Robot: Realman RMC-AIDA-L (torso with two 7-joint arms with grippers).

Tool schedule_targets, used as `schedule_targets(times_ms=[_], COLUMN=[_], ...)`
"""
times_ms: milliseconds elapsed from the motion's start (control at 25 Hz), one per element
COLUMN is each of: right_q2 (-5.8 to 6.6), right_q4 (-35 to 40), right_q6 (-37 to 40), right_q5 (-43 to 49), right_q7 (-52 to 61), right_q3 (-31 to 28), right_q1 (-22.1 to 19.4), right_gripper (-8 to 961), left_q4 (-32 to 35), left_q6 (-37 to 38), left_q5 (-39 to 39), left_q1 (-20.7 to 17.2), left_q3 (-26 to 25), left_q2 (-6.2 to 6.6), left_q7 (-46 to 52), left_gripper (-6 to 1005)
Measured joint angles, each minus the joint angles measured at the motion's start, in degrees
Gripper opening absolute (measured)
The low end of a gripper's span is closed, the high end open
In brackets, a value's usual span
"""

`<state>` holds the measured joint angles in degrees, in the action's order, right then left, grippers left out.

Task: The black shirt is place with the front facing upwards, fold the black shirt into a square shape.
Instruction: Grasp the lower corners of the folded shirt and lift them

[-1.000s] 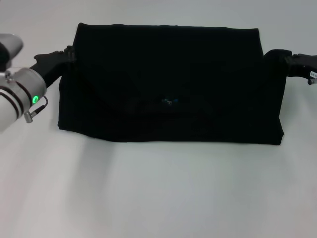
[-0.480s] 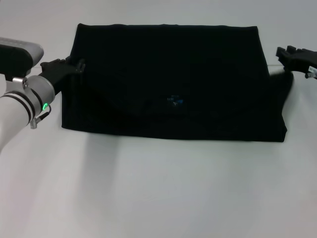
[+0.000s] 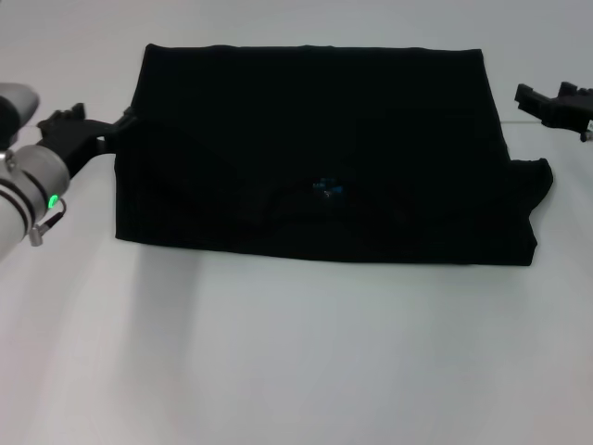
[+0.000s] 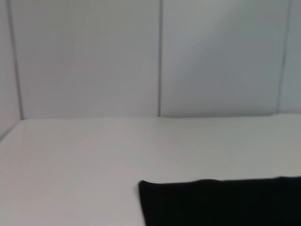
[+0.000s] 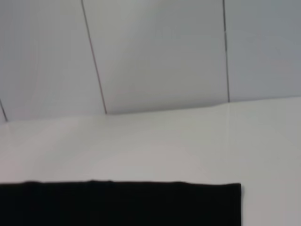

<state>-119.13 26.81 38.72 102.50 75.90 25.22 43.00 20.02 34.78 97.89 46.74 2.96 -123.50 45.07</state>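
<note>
Item: large plain black cloth shirt (image 3: 320,153), lying flat on the white matte tabletop (image 3: 296,352) as a wide folded rectangle. A small blue neck label (image 3: 326,188) shows near the middle of its near half. A small flap of cloth juts out near the shirt's near right corner.

Change: a second ago both grippers were touching the shirt's side edges; both have since drawn outward and the cloth now rests free, its sides settled flat. Judgement: the release closes one fold. The shape is still wider than deep, so at least one further sideways fold seems needed for a square.

Left gripper (image 3: 79,125): just beside the shirt's left edge, level with its far half, forearm angled in from the left; fingers look slightly apart, holding nothing.

Right gripper (image 3: 547,100): near the shirt's far right corner, clear of the cloth; its fingers are parted.

Wrist views: each shows only a far corner of the shirt, bare tabletop and pale panelled wall (image 4: 150,56).
</note>
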Motion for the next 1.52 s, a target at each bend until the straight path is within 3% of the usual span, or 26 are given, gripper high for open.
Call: schedule_targets(times_ms=[240,440,600,680,800,920,1080,1200,1520], right_q2=[0.81,2.09,4.92,7.03,9.13,9.96,10.15,9.68,5.29], right_q4=[4.8,17.27,22.49,21.35,17.24,14.07,11.47,9.96,8.84], right_q6=[11.0,26.21,38.7,43.16,44.78,44.71,44.7,43.99,34.08], right_q5=[-1.52,0.77,1.79,2.43,3.33,3.56,3.95,6.67,19.78], right_q7=[6.93,22.98,29.95,31.52,31.34,30.26,29.75,27.78,22.68], right_q3=[0.42,4.0,5.14,4.92,4.06,3.36,3.22,3.65,3.6], right_q1=[-3.86,-10.77,-15.9,-18.14,-21.88,-24.62,-25.3,-23.24,-15.92], right_gripper=[736,934,931,930,918,906,891,879,820], left_q4=[0.24,-0.19,0.21,0.31,0.2,-0.03,-0.16,-0.29,-0.82], left_q6=[5.09,5.97,7.3,8.62,9.85,10.04,10.01,10.01,9.61], left_q5=[-2.76,-2.59,-2.82,-2.92,-3.31,-3.62,-3.65,-3.67,-3.68], left_q1=[-2.63,-3.72,-4.98,-5.64,-6.37,-6.61,-6.23,-5.75,-5.69], left_q3=[0.33,3.65,5.98,6.0,5.64,5.65,6.1,6.15,5.73], left_q2=[0.67,1.69,1.58,1.34,1.2,1.04,0.94,0.57,0.26], left_q7=[2.49,6.42,7.92,8.0,8.0,7.77,7.32,6.06,4.48], left_gripper=[841,838,837,835,834,832,831,831,830])
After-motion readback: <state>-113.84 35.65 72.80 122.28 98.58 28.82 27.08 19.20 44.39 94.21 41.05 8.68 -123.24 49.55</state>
